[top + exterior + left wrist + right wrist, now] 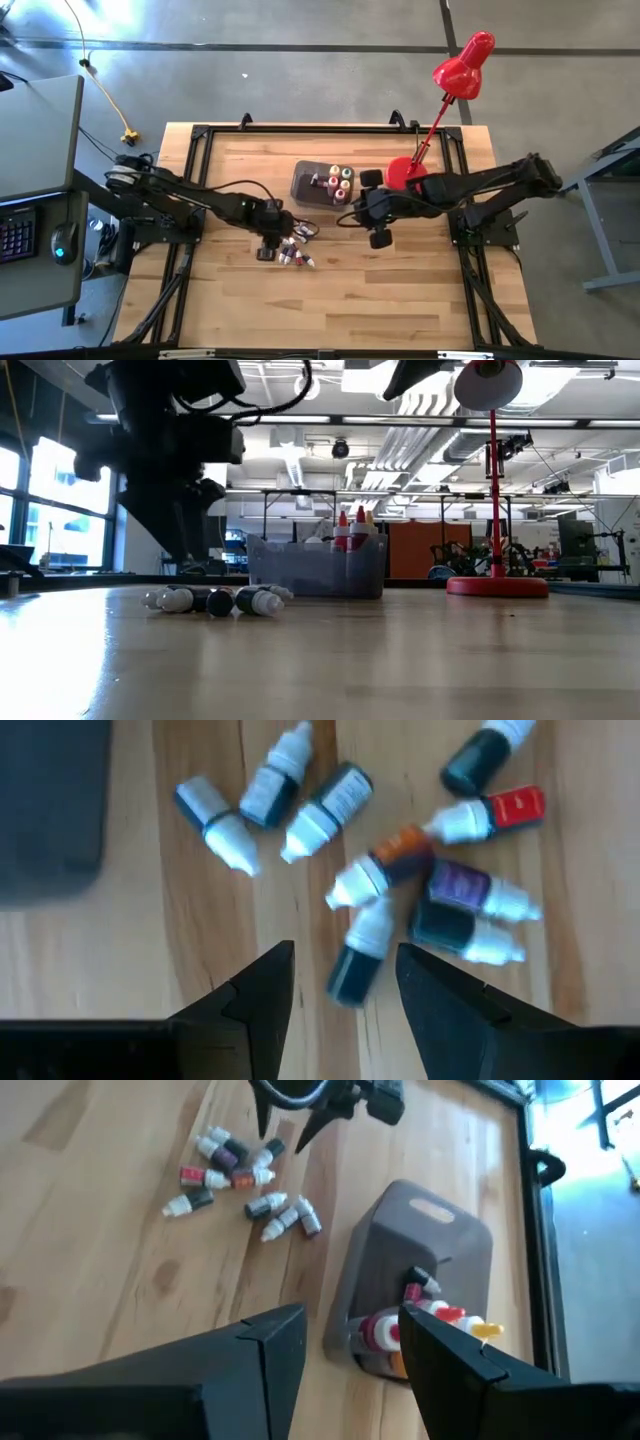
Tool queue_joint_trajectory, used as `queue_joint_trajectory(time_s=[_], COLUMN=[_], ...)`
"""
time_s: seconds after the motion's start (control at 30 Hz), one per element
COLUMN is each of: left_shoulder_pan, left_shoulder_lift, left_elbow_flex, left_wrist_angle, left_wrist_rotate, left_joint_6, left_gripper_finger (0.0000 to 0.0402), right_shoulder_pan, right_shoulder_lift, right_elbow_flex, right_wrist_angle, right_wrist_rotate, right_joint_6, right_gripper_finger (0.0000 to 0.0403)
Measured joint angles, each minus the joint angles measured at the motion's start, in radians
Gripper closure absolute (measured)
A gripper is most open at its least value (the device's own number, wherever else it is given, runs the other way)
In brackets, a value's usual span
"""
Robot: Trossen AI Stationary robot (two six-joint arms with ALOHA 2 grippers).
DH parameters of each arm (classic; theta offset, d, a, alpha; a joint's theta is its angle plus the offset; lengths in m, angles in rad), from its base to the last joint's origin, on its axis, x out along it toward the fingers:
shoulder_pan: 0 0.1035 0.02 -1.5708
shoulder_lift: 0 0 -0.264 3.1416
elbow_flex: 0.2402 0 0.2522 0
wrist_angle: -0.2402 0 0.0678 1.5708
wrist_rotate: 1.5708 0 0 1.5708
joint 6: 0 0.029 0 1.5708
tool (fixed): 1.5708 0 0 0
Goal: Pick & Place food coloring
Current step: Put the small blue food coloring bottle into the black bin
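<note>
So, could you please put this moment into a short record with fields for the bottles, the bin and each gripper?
loose bottles: a cluster of food coloring bottles lying on their sides on the wooden table
bin: dark grey bin beside the cluster, with several bottles already standing inside
left gripper: left gripper open, above the loose cluster, nothing between its fingertips
right gripper: right gripper open, empty, near the bin
lamp: red desk lamp at the table's far side

The near half of the worktop lies bare — easy passage. Farther back, loose bottles, the grey bin and red lamp crowd the way.
</note>
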Motion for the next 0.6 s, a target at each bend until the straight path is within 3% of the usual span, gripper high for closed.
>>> queue_joint_trajectory(time_s=[0.2,0.6], left_shoulder_pan=[0.0,0.0], left_shoulder_lift=[0.04,0.13], left_elbow_flex=[-0.003,0.0], left_wrist_angle=[-0.006,0.001], left_wrist_rotate=[0.055,0.054], left_joint_6=[0.019,0.026], left_gripper_finger=[0.023,0.0231], right_shoulder_pan=[0.0,0.0], right_shoulder_lift=[0.014,0.016], right_elbow_flex=[-0.001,-0.001], right_wrist_angle=[-0.012,-0.029], right_wrist_rotate=[-0.007,0.004], right_joint_6=[0.0,0.002], right_gripper_finger=[0.0249,0.0249])
